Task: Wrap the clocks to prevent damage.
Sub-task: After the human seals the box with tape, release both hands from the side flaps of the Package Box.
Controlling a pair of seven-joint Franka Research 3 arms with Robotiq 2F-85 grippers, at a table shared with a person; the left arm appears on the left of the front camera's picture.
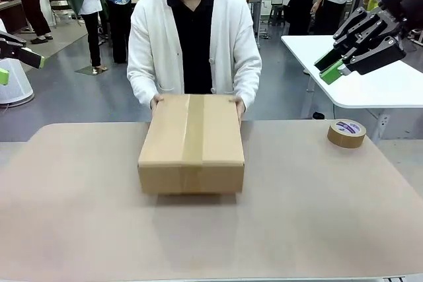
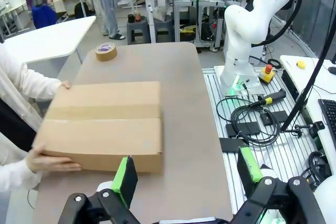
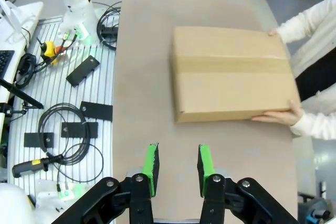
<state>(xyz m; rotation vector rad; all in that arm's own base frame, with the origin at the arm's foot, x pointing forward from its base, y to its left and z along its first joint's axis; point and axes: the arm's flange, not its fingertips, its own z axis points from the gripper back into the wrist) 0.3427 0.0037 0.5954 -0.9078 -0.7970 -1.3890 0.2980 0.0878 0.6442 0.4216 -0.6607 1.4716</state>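
A cardboard box (image 1: pixel 192 140) (image 2: pixel 105 124) (image 3: pixel 231 77), sealed with a strip of brown tape along its top, lies in the middle of the table. A person at the far side holds it with a hand (image 1: pixel 156 101) on each far corner. The clocks are hidden. My left gripper (image 1: pixel 22 69) (image 2: pixel 187 174) hangs open above the table's left edge, well away from the box. My right gripper (image 1: pixel 328 67) (image 3: pixel 178 169) is raised at the upper right, its pads partly apart with nothing between them.
A roll of brown tape (image 1: pixel 346 133) (image 2: pixel 106 52) lies at the table's far right. The tan table (image 1: pixel 297 216) has free room in front of the box. A white table (image 1: pixel 383 87) stands behind on the right. Cables (image 3: pixel 68 129) lie beside the table.
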